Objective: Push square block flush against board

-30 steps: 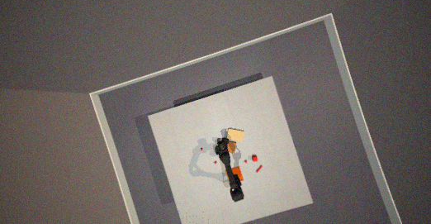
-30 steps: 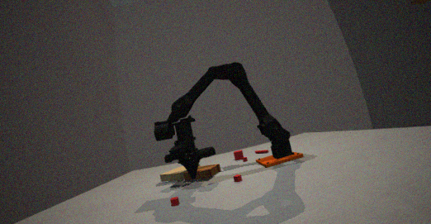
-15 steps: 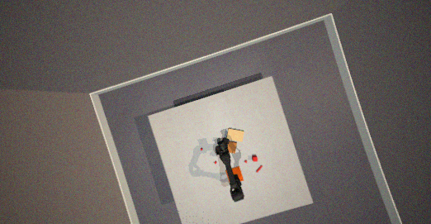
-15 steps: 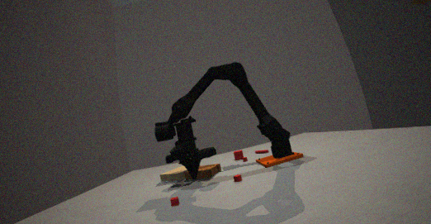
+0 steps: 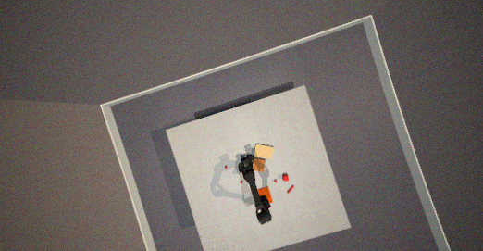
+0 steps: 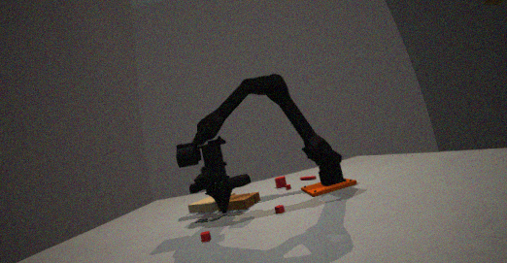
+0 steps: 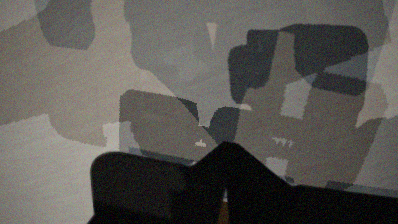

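Note:
The pale tan board (image 5: 264,151) (image 6: 200,206) lies flat, with the smaller brown square block (image 5: 260,165) (image 6: 247,201) close along its lower side in the top view. I cannot tell whether the two touch fully. The block's right edge stands inward of the board's right end; its left edge is partly hidden by my hand. My gripper (image 6: 223,212) (image 7: 228,149) is shut and empty, pointing down with its tips low near the table, at the left side of the block in the top view. A brown sliver shows below the fingers in the wrist view.
Small red cubes (image 5: 226,167) (image 6: 206,236) (image 6: 280,210) lie on the table (image 5: 315,131) on the hand's side. A larger red cube (image 5: 285,177) (image 6: 281,181) and a red stick (image 5: 291,189) (image 6: 308,178) lie right of the orange arm base (image 5: 265,194) (image 6: 330,187) in the top view.

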Robot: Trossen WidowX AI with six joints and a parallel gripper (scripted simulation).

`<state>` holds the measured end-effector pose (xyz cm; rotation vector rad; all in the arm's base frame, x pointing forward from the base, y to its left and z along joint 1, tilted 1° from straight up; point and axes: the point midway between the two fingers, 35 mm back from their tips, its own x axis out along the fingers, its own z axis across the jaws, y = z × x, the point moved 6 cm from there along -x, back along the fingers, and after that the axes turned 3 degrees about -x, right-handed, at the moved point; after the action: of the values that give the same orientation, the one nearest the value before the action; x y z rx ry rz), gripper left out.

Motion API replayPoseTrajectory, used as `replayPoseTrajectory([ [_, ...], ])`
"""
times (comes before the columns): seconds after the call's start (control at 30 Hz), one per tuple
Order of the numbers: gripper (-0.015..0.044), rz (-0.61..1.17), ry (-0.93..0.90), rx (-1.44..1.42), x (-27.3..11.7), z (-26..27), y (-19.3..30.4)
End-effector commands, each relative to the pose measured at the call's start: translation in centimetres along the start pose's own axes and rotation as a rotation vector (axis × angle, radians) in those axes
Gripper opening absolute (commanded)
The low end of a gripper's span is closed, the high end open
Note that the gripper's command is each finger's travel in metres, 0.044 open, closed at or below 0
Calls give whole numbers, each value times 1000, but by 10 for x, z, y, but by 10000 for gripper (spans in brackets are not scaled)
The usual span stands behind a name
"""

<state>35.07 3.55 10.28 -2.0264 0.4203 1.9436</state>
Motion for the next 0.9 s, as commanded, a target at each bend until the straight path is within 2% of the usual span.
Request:
replayPoseTrajectory([
  [0.0,0,0,8,1,-2,-2,-9],
  [0.33,0,-1,0,-1,-1,0,-16],
  [0.57,0,0,8,0,-55,1,-16],
  [0.87,0,-6,8,48,-54,3,-13],
])
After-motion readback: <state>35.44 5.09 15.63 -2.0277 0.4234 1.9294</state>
